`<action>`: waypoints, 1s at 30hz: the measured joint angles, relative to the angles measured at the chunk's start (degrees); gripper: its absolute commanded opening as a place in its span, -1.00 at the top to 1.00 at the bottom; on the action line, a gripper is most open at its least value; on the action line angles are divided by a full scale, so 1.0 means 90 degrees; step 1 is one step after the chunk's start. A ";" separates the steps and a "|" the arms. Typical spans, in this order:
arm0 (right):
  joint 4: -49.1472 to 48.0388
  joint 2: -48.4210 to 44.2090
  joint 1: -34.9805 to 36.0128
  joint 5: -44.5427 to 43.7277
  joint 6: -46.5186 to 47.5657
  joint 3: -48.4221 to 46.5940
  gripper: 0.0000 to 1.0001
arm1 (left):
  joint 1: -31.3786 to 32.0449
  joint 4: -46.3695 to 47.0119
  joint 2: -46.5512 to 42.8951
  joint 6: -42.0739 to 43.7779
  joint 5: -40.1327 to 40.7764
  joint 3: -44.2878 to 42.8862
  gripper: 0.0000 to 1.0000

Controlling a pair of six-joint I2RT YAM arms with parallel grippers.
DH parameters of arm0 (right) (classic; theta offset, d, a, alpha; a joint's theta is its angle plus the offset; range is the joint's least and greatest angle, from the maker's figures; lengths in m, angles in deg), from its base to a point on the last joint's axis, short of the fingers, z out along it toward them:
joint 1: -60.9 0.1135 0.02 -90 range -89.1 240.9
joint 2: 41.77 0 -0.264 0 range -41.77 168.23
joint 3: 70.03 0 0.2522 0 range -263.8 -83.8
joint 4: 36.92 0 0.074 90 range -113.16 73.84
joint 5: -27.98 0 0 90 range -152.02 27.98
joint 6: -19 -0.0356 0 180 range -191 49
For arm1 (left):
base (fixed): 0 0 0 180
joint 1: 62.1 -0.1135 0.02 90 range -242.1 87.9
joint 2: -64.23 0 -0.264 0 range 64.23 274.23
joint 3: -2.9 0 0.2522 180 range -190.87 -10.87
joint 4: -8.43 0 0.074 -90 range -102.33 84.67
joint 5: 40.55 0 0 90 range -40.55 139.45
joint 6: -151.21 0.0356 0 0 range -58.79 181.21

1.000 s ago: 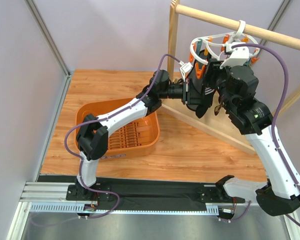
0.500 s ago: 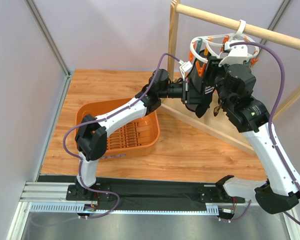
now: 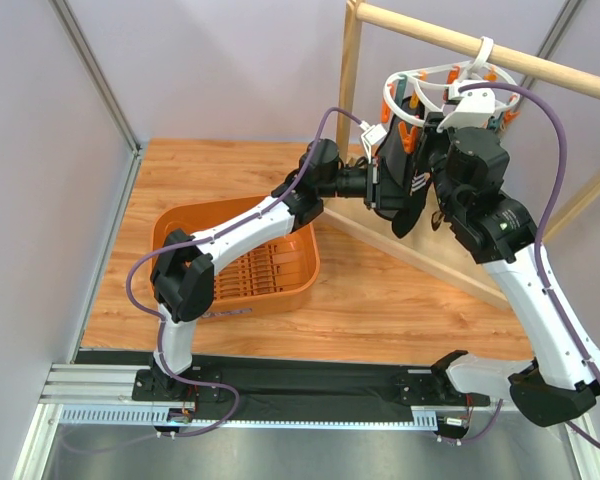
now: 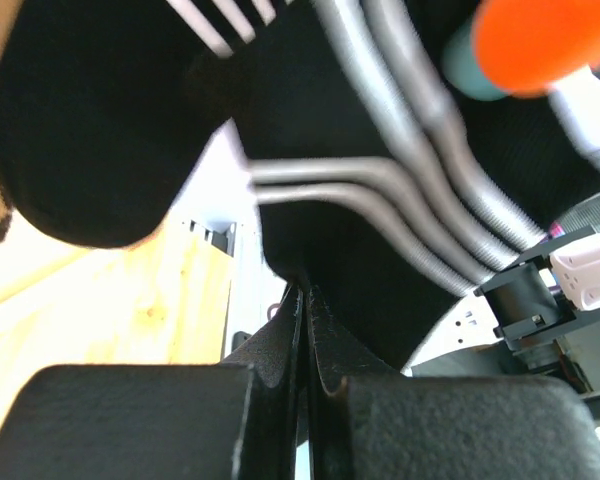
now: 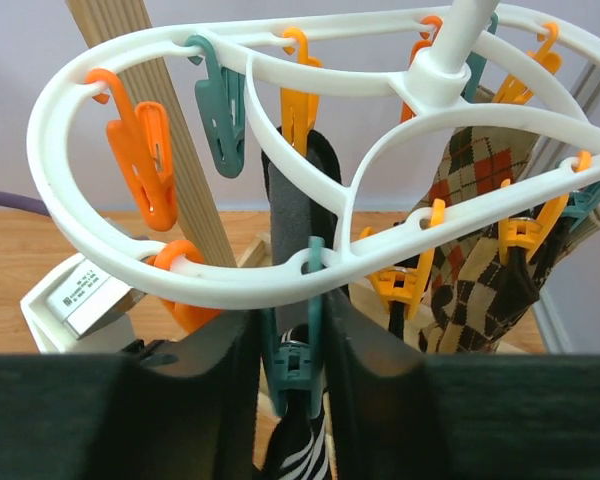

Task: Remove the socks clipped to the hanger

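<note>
The white oval hanger (image 3: pixel 420 85) hangs by its hook from the wooden rail (image 3: pixel 420 28). In the right wrist view my right gripper (image 5: pixel 293 350) is shut on a teal clip (image 5: pixel 298 368) on the near side of the hanger ring (image 5: pixel 221 288). That clip holds a black sock with white stripes (image 5: pixel 298 450). My left gripper (image 4: pixel 305 300) is shut on the lower fabric of a black striped sock (image 4: pixel 380 280); in the top view it (image 3: pixel 392 190) reaches in from the left, under the hanger. Argyle socks (image 5: pixel 480 230) hang at the right.
An orange basket (image 3: pixel 180 225) sits on the wooden table at the left, under my left arm. The rail's upright wooden post (image 3: pixel 348 70) stands just left of the hanger. Several orange and teal clips (image 5: pixel 145 160) hang round the ring. A purple wall is behind.
My right wrist and the hanger have barely moved. My left arm stays where it was, still gripping the sock.
</note>
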 measured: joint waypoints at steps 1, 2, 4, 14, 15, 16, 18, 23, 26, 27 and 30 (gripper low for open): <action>-0.0007 0.0000 0.0000 -0.0005 0.0017 0.0000 0.62 | 0.0005 -0.0002 0.0000 0.0000 0.0000 0.0000 1.00; -0.0041 0.0000 0.0000 -0.0002 0.0019 0.0000 0.71 | 0.0007 -0.0007 0.0000 0.0000 0.0000 0.0000 1.00; -0.0109 -0.0002 -0.0002 0.0002 0.0010 0.0000 0.98 | 0.0012 -0.0017 0.0000 0.0000 0.0002 0.0000 1.00; -0.0136 -0.0221 -0.0002 0.0095 -0.0029 0.0170 0.96 | 0.0036 -0.0359 -0.0053 0.0126 0.0112 0.0000 1.00; -0.0138 -0.0233 0.0000 0.0114 -0.0041 0.0170 0.82 | 0.0034 -0.0546 -0.0102 0.0221 0.0153 0.0000 1.00; -0.0138 -0.0245 0.0000 0.0134 -0.0056 0.0170 0.66 | 0.0034 -0.0789 -0.0172 0.0352 0.0226 0.0000 1.00; -0.0129 -0.0282 0.0000 0.0202 -0.0134 0.0175 0.09 | -0.0010 -0.1348 -0.0347 0.0646 0.0406 0.0000 1.00; 0.0085 -0.0525 0.0019 0.0481 -0.0396 0.0321 -0.50 | -0.0384 -0.3356 -0.1331 0.1547 0.1173 0.0046 1.00; 0.0267 -0.0889 0.0019 0.0716 -0.0585 0.0656 -0.82 | -0.0848 -0.4498 -0.2239 0.2161 0.1819 0.0245 1.00; 0.0359 -0.1049 0.0019 0.0814 -0.0656 0.0821 -0.84 | -0.1027 -0.4857 -0.2596 0.2385 0.2120 0.0374 1.00; 0.0381 -0.1700 0.0019 0.1115 -0.0945 0.1671 -0.86 | -0.1377 -0.5576 -0.3555 0.2820 0.2839 0.0916 1.00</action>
